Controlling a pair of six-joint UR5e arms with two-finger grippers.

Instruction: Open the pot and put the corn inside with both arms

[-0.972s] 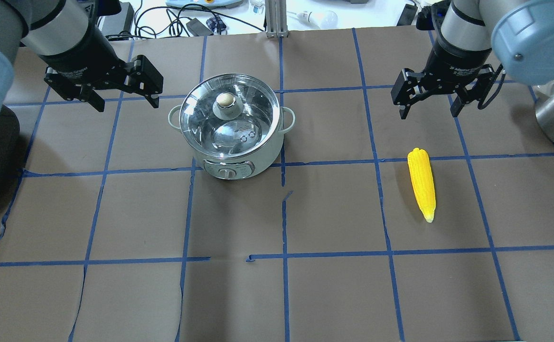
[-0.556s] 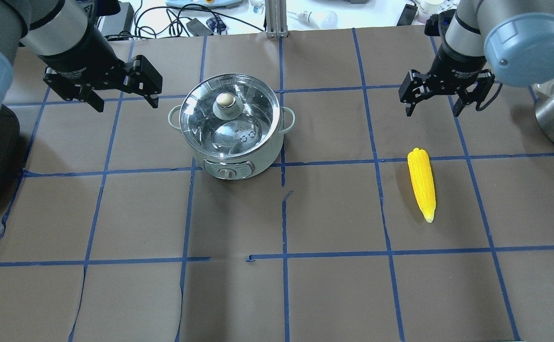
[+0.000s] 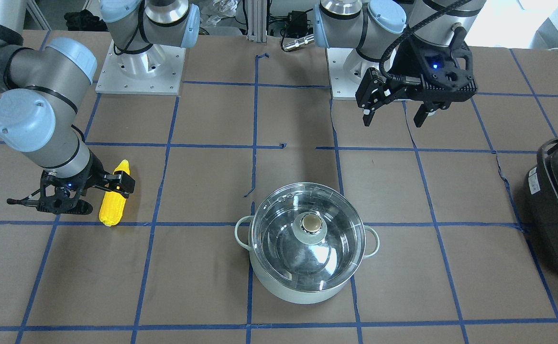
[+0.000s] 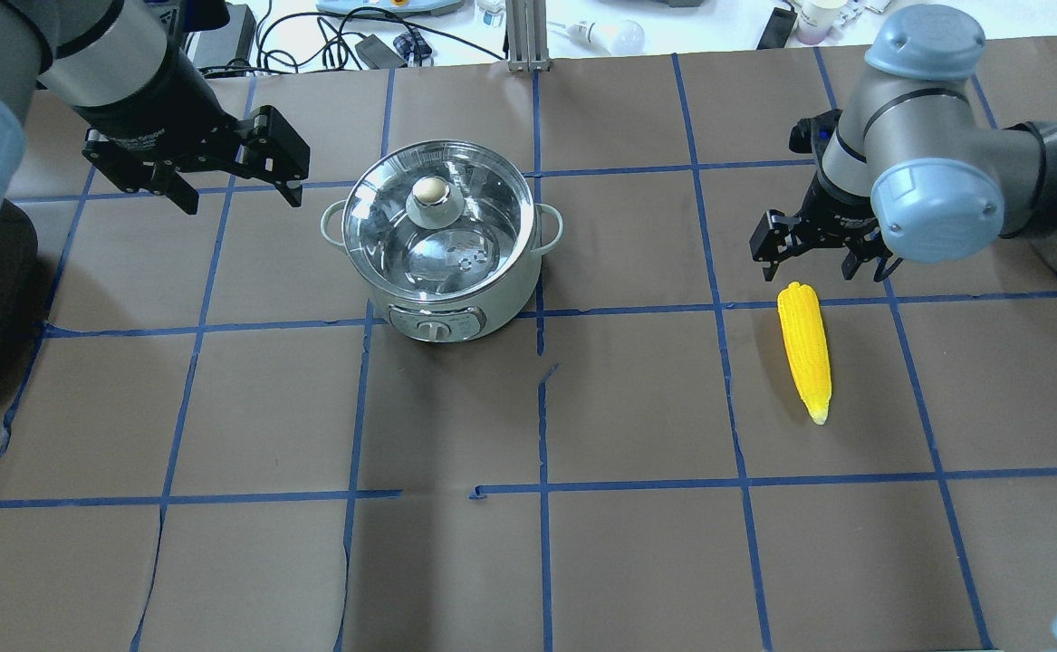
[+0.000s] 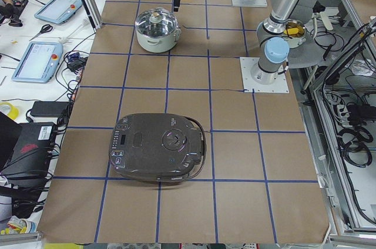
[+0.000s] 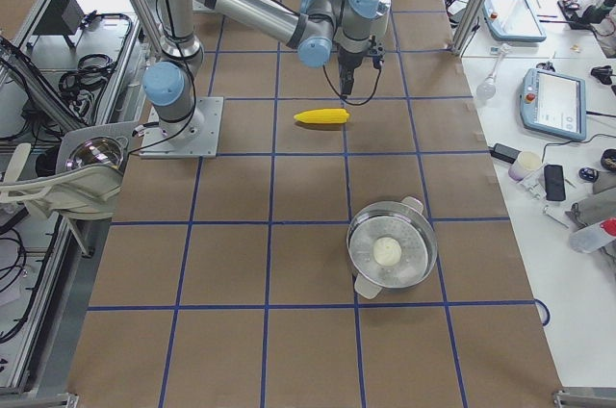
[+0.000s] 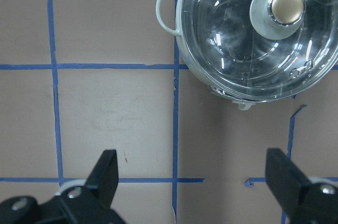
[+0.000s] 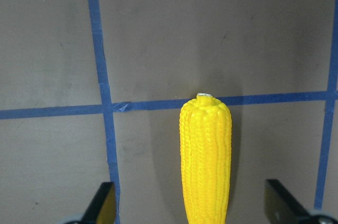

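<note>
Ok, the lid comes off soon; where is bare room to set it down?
Bare: the squares between pot and corn, and the whole row nearer the robot. Crowded: by the corn, where the right end effector hangs, and left of the pot, under the left end effector.

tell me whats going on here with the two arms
The right gripper is open and low over the thick end of the bright yellow toy corn cob, which lies flat, not gripped yet. The left gripper is open and hovers beside the round mint-green pot, whose clear glass lid is still on. Nothing is lifted or opened yet.
</note>
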